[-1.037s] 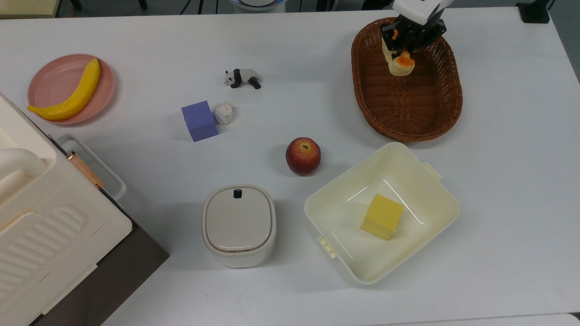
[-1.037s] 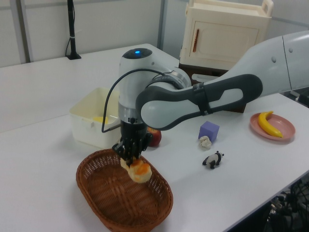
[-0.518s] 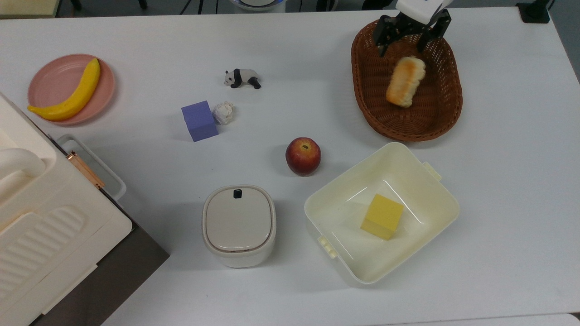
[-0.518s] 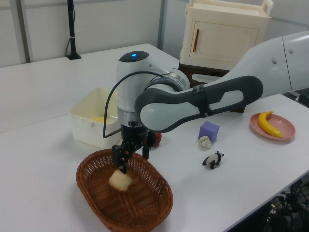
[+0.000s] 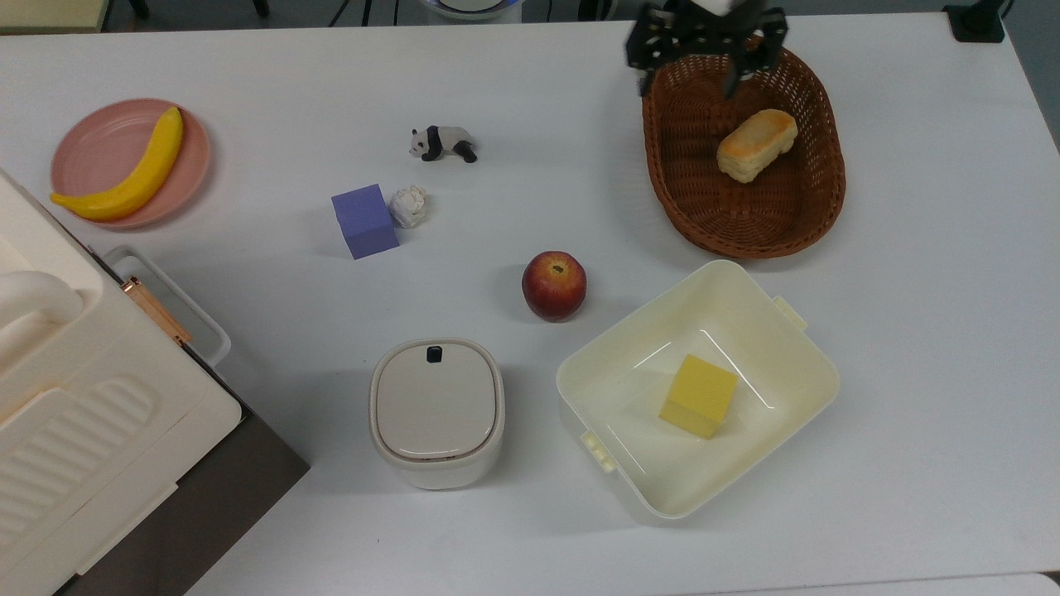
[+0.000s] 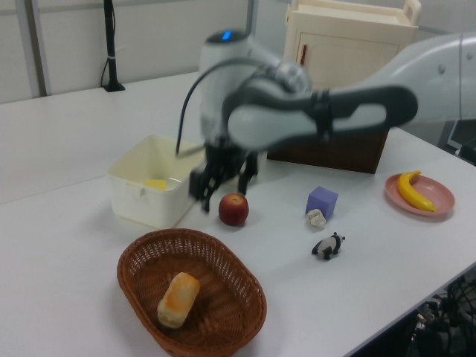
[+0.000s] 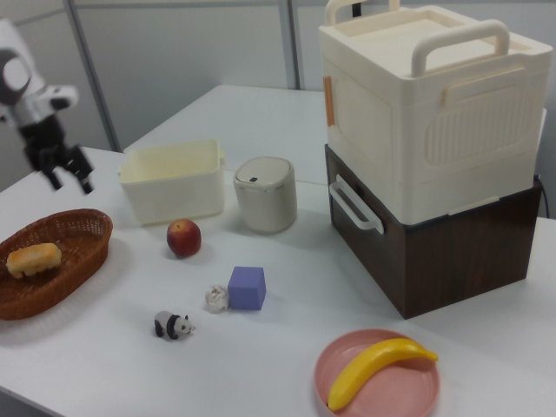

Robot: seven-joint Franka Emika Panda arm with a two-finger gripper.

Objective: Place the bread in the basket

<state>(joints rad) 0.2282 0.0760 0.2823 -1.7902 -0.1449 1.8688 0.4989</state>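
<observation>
1. The table [image 5: 248, 66] was white and carried everything; the cream tub [image 5: 749, 319] sat near the top view's lower right with a yellow cube [image 5: 698, 396] inside it.
2. The basket [image 5: 820, 203] stood at the top view's upper right, just above the tub; it held the bread.
3. The gripper [image 5: 690, 62] hung above the basket's far rim, its fingers [image 5: 643, 62] spread apart and holding nothing.
4. The bread [image 5: 757, 146] lay on the basket floor, glazed side up, apart from the gripper and below it in the top view.
</observation>
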